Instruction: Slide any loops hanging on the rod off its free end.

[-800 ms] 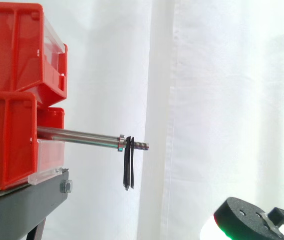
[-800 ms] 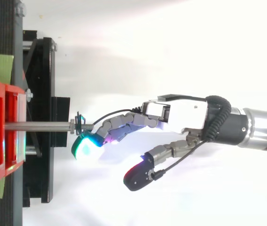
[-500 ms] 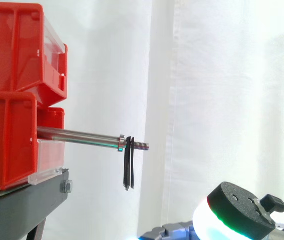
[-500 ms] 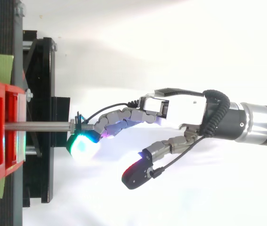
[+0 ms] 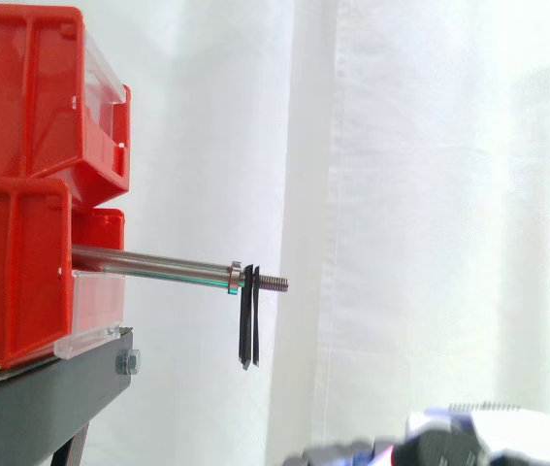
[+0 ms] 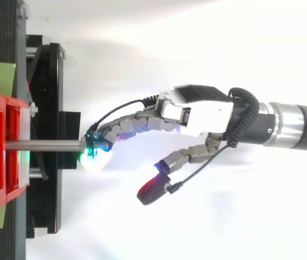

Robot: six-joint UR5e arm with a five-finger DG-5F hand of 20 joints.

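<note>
Hand [image 6: 202, 111] reaches out level and grasps nothing, its glowing fingertips [image 6: 94, 157] well below the rod's [image 5: 158, 264] free end, where black loops [image 5: 248, 325] hang.

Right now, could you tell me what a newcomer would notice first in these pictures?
The stacked red bins stand at the left, with a steel rod jutting rightward from them. Thin black loops hang near its threaded tip. From above, the hand extends from the right, its glowing fingertips well below the rod's end.
</note>
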